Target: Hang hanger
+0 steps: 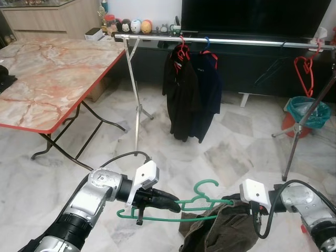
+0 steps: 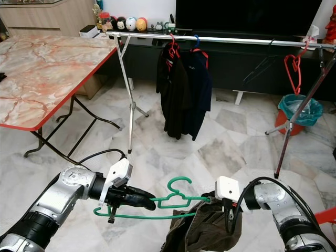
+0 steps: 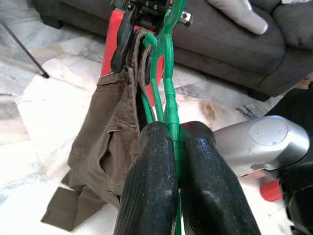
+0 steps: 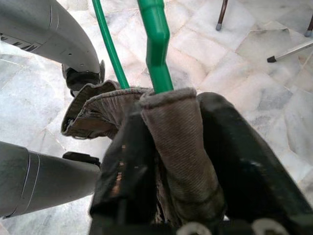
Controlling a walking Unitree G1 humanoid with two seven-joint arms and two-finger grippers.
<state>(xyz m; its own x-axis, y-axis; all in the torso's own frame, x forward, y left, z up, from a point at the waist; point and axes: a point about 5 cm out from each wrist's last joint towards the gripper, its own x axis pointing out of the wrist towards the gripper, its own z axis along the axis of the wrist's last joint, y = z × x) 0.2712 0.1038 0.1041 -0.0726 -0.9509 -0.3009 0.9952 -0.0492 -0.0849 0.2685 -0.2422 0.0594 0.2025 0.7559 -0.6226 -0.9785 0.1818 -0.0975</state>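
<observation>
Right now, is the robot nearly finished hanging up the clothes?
Not yet. Done: the brown garment is already on one end of the green hanger. In hand: the left pincer grips the hanger's bar and the right pincer is shut on the cloth at the hanger's other end, low over the floor. Left: get the garment onto the bare end too, carry it to the clothes rail and hook it on beside the dark clothes.

One green hanger [image 1: 173, 206], one brown garment [image 1: 220, 231], two dark coats [image 1: 190, 94] on one rail [image 1: 226, 40], one empty red hanger [image 1: 303, 71], one marble table [image 1: 47, 79], one teal bin [image 1: 308, 113], two grippers working
</observation>
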